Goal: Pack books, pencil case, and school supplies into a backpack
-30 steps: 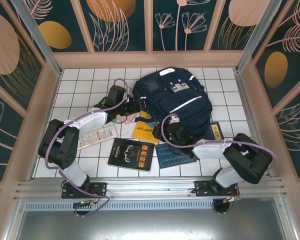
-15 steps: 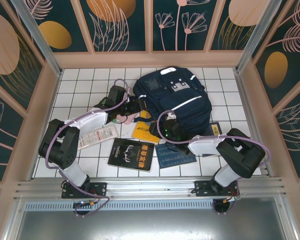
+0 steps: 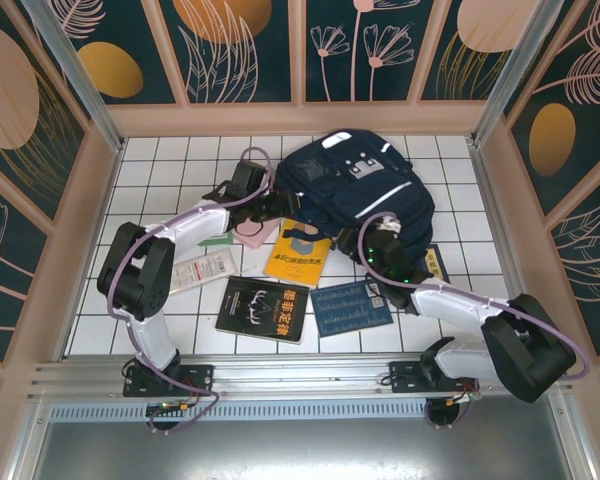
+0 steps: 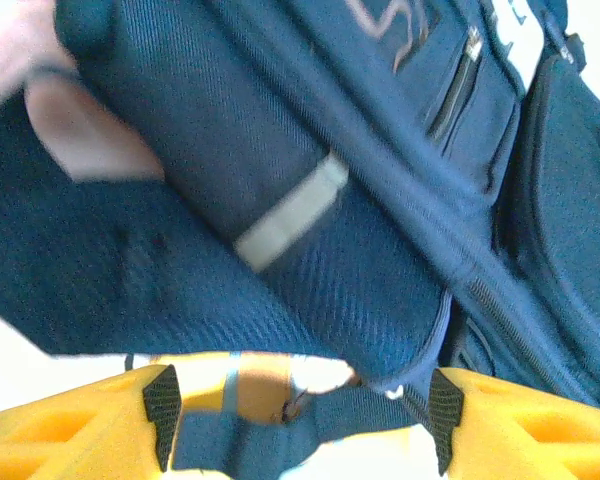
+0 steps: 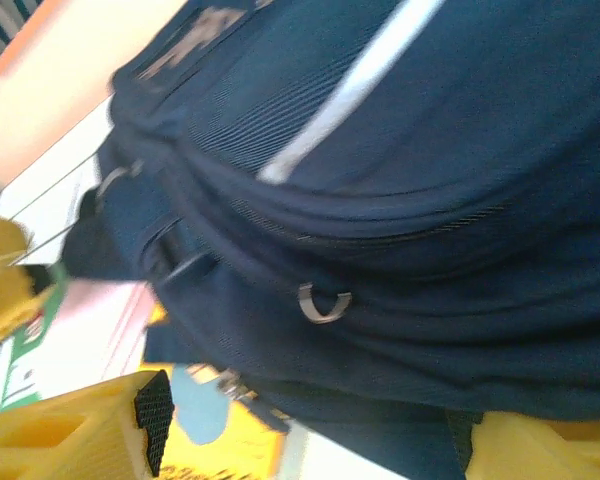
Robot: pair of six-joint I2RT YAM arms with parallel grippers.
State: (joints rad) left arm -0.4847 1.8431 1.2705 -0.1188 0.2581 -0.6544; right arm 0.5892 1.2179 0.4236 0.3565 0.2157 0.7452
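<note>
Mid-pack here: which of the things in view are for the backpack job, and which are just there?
For the job: backpack, orange-yellow book, black book, blue book, whitish packet, pink item by the backpack, possibly the pencil case.
Just there: white tiled table, patterned wall panels, metal rail at the near edge.
</note>
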